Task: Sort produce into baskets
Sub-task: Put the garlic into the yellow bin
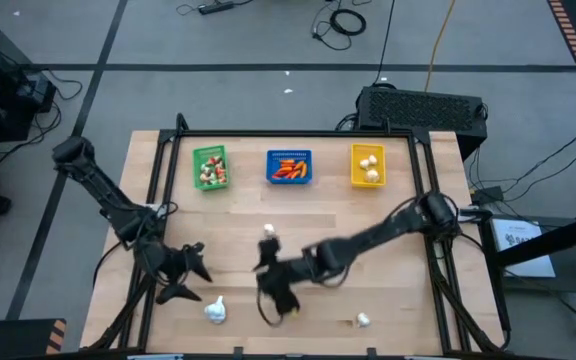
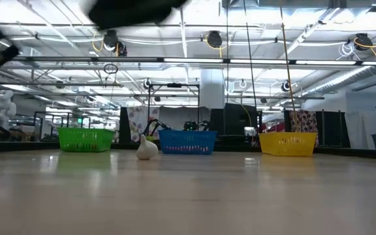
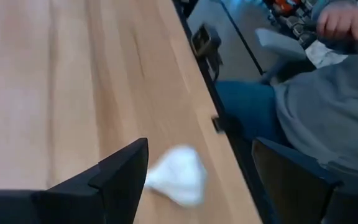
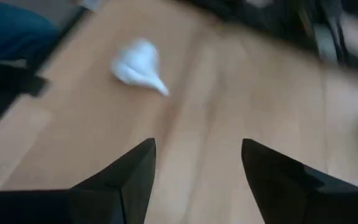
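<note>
Mostly sorted: green basket [image 1: 210,167], blue basket [image 1: 289,167] and yellow basket [image 1: 367,165] in a row at the far side of the desk [image 1: 238,225], each already holding produce. Three white garlic bulbs left loose. Left jaws [image 1: 190,270] spread wide, empty, with one garlic bulb [image 3: 178,176] lying just ahead between the fingers. Right jaws [image 1: 280,290] also parted and empty, near mid-desk; a second bulb [image 1: 268,236] just behind, a third [image 1: 363,320] off to the side. Next, likely: lower, close on the near bulb, carry to the yellow basket. Caution: bulb close to the near desk edge, a seated person [image 3: 328,118] right beyond. Plenty of bare wood toward the baskets.
</note>
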### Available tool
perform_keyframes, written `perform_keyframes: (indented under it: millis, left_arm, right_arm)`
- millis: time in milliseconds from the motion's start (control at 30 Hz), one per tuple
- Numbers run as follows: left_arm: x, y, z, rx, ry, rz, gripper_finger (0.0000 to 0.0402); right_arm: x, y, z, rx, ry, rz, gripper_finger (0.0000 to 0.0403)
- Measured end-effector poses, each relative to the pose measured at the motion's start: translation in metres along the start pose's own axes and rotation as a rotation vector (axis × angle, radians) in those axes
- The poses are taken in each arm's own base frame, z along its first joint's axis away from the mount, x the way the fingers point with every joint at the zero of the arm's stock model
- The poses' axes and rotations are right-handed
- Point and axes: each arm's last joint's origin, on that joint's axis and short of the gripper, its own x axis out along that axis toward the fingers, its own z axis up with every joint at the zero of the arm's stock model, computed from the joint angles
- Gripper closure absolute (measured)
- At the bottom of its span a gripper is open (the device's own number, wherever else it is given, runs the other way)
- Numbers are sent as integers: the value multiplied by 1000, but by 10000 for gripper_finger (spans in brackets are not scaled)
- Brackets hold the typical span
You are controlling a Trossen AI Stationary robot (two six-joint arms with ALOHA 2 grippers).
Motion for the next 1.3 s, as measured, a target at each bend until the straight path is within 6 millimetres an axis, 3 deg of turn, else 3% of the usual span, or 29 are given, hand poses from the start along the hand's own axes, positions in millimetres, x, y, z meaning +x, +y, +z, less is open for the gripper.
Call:
perform_keyframes:
  millis: [100,200,367,467,600,733,967,1300]
  left_arm:
    - [-2,-6,-11,-104,57,11,107]
    - [-3,-10,-24,-192,124,44,107]
    - [3,-17,-41,-221,196,84,107]
    - [11,-19,-48,-223,212,107,107]
    - [25,-18,-57,-206,230,149,107]
    - [38,-15,-67,-212,266,198,107]
    - [56,-22,-72,-265,235,126,107]
    - [79,-18,-87,-248,226,166,107]
  right_arm:
    - [19,24,1,-177,-96,-6,174]
    - [46,35,-8,-233,-148,-56,178]
    - [80,32,-27,-321,-176,-64,186]
    - [91,19,-32,-274,-162,-43,192]
    - [94,-2,-30,-196,-228,91,200]
    - [95,-10,-31,-148,-231,124,204]
    - [97,-4,-32,-226,-252,168,204]
    - [103,0,-35,-208,-266,166,204]
